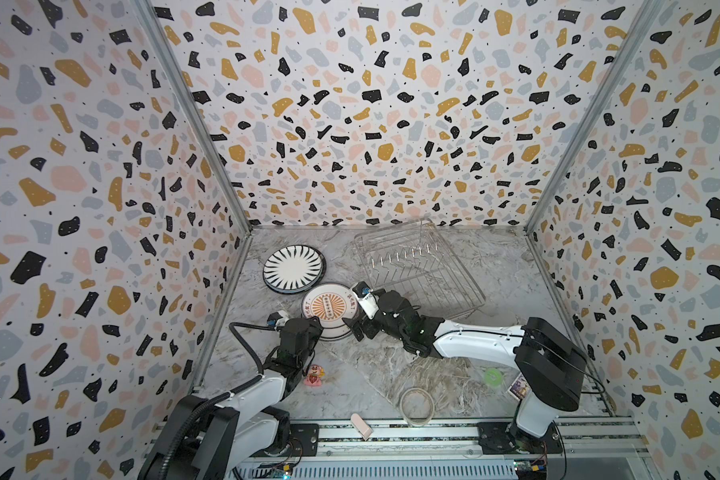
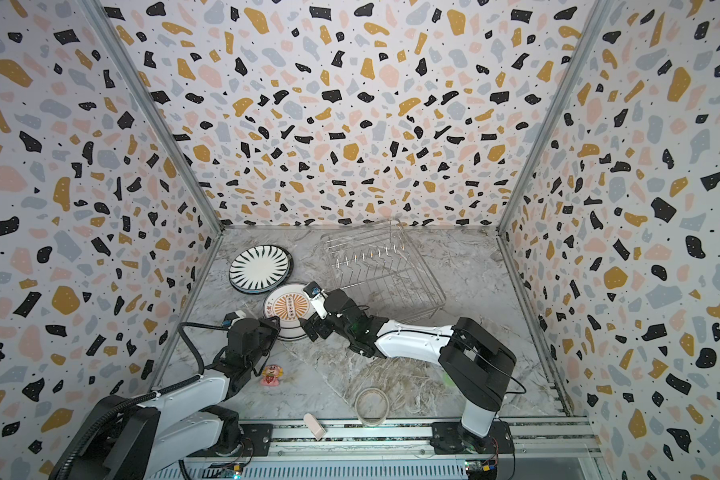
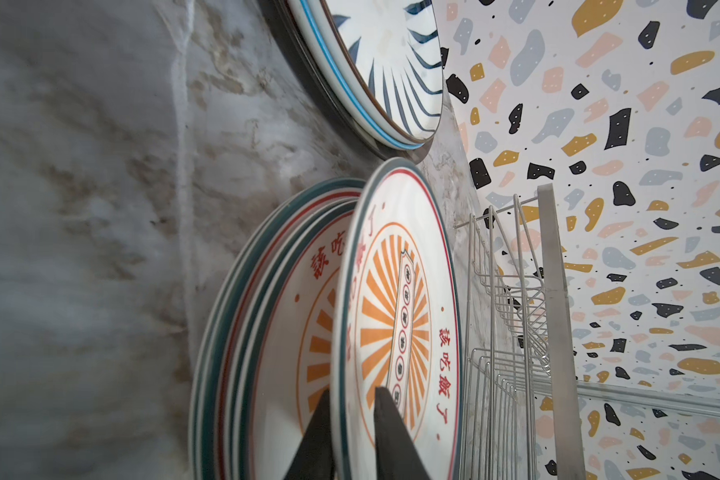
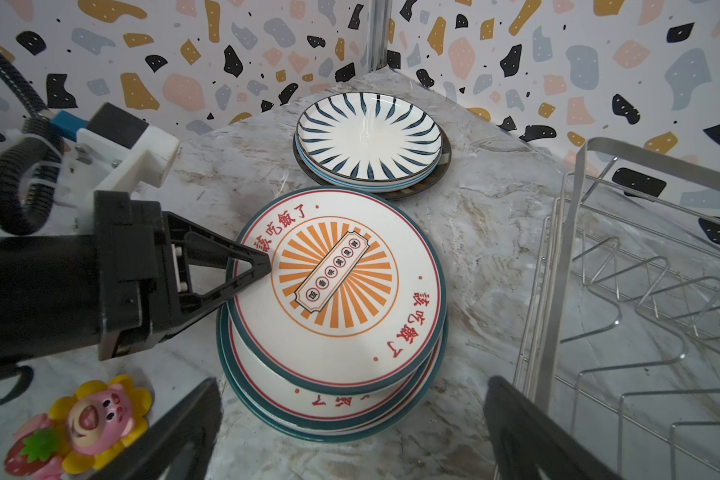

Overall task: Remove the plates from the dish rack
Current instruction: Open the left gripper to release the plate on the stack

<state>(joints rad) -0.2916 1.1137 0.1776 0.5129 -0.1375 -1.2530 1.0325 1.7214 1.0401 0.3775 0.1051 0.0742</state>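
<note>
The dish rack stands at the back right with no plates in it; only its prongs show. Two stacks of plates lie on the marble to its left: black-striped plates and, nearer, orange-sunburst plates. My left gripper is shut on the near rim of the top sunburst plate, one finger above and one below it. My right gripper hangs open beside the stack's right edge, holding nothing.
A pink pig toy lies near the left arm. A translucent tape ring, a small pink block, a green disc and a card lie along the front. Patterned walls close in three sides.
</note>
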